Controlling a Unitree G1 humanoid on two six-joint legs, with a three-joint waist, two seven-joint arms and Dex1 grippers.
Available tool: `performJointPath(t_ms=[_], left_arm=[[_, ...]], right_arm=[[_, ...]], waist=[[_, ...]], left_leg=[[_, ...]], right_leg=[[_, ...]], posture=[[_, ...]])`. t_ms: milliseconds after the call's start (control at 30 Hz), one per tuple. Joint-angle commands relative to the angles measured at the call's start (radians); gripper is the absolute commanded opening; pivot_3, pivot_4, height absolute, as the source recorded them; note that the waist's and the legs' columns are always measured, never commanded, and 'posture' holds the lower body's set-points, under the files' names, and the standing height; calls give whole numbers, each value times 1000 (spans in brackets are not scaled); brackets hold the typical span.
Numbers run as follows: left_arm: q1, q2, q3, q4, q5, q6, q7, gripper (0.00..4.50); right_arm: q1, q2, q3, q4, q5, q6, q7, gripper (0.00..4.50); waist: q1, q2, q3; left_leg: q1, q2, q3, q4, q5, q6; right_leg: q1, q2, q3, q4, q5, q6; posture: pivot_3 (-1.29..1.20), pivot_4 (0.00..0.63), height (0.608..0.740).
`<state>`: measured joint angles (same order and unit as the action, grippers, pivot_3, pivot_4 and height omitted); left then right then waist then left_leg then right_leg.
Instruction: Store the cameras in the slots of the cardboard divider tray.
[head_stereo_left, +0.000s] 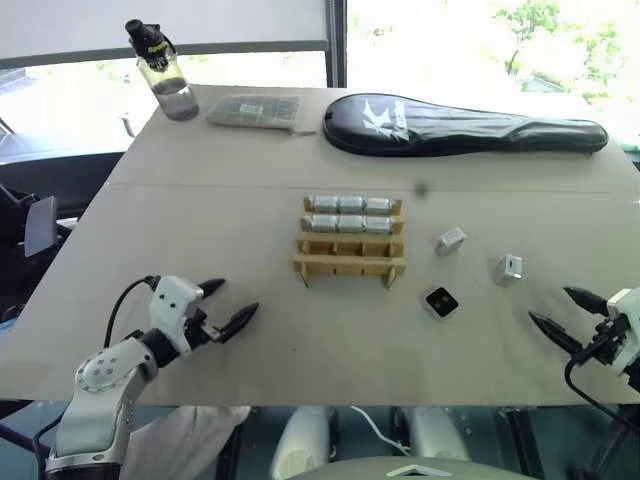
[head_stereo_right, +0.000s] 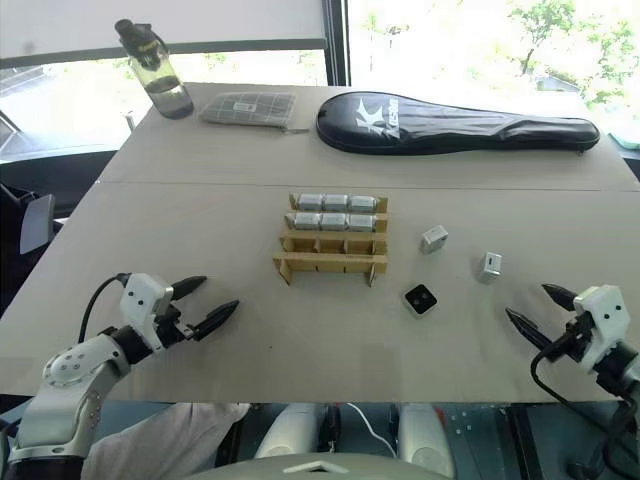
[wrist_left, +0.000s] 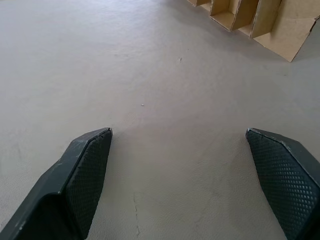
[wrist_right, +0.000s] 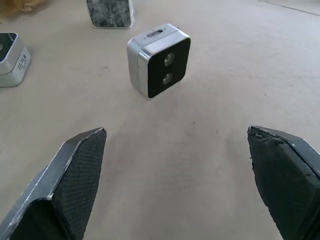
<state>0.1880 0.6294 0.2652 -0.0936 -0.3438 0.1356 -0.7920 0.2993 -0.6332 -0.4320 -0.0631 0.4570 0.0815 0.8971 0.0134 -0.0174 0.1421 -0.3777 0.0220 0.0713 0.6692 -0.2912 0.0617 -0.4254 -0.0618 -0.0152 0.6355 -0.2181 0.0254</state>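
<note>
The cardboard divider tray (head_stereo_left: 350, 262) stands mid-table. Its two far rows hold several silver-grey cameras (head_stereo_left: 350, 213); the two near rows are empty. Three loose cameras lie to its right: one tilted (head_stereo_left: 451, 240), one on its side (head_stereo_left: 509, 268), and one black face up (head_stereo_left: 441, 301). My right gripper (head_stereo_left: 550, 305) is open over the table, right of them. In the right wrist view the gripper (wrist_right: 176, 130) faces the nearest camera (wrist_right: 160, 60). My left gripper (head_stereo_left: 238, 297) is open and empty, to the near left of the tray, whose corner (wrist_left: 280, 30) shows in the left wrist view.
Along the far edge stand a water bottle (head_stereo_left: 160, 70), a flat grey gridded packet (head_stereo_left: 255, 110) and a black racket case (head_stereo_left: 460, 125). The table's near edge runs just behind both grippers.
</note>
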Motion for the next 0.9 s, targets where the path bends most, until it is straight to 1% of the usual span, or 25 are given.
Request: performJointPath(t_ms=[33,133,267,367,467,600,700,767,800,900], left_arm=[[-34,34,0,-2,25,-9,-4,4436],[-60,56,9,-2,13,-2,-29,4436],[-79,104,37,-28,-64,11,-138,4436],[-88,169,53,-57,-150,41,-267,4436],[-96,258,70,-95,-223,75,-397,4436],[-173,342,96,-95,-278,96,-490,4436],[-244,412,86,-78,-295,109,-586,4436],[-291,427,73,-62,-308,113,-629,4436],[-315,425,69,-55,-318,116,-642,4436],[-364,416,54,-49,-338,126,-680,4436]], right_arm=[[40,20,9,-135,38,60,-34,4500],[76,34,32,-200,44,107,-54,4500],[66,39,38,-214,4,149,-128,4500],[17,88,57,-250,15,200,-225,4500],[-28,153,85,-281,20,229,-302,4500],[-78,240,126,-322,0,283,-433,4500],[-110,290,198,-328,-99,262,-526,4500],[-128,323,219,-320,-150,253,-591,4500],[-135,333,229,-318,-173,250,-613,4500],[-158,376,244,-321,-210,256,-679,4500]], waist=[[1,0,0],[1,0,0],[0,0,0],[-4,-1,0],[-2,0,1],[1,0,1],[-1,0,2],[-3,1,2],[-3,1,2],[-4,1,3]], left_leg=[[0,0,-1,0,0,0],[0,0,-1,1,0,0],[-1,0,0,1,0,0],[-1,0,0,1,0,0],[-2,0,0,1,0,0],[-3,0,0,1,0,-1],[-3,-1,1,1,0,-1],[-3,-1,2,1,1,-2],[-3,-1,3,1,2,-4],[-3,-1,4,1,3,-5]], right_leg=[[0,1,0,0,0,0],[0,0,-1,0,0,0],[0,-1,-1,0,0,0],[0,-1,-1,0,0,0],[-3,0,0,2,0,0],[-4,0,-1,2,0,0],[-4,1,-2,2,0,0],[-4,6,-2,2,0,0],[-4,6,-1,2,0,0],[-5,7,0,2,0,1]], posture=[[0,150,740],[0,150,740],[0,150,740],[0,150,740],[0,150,740],[0,150,740],[0,150,740],[0,150,740],[0,150,740],[0,150,740]])
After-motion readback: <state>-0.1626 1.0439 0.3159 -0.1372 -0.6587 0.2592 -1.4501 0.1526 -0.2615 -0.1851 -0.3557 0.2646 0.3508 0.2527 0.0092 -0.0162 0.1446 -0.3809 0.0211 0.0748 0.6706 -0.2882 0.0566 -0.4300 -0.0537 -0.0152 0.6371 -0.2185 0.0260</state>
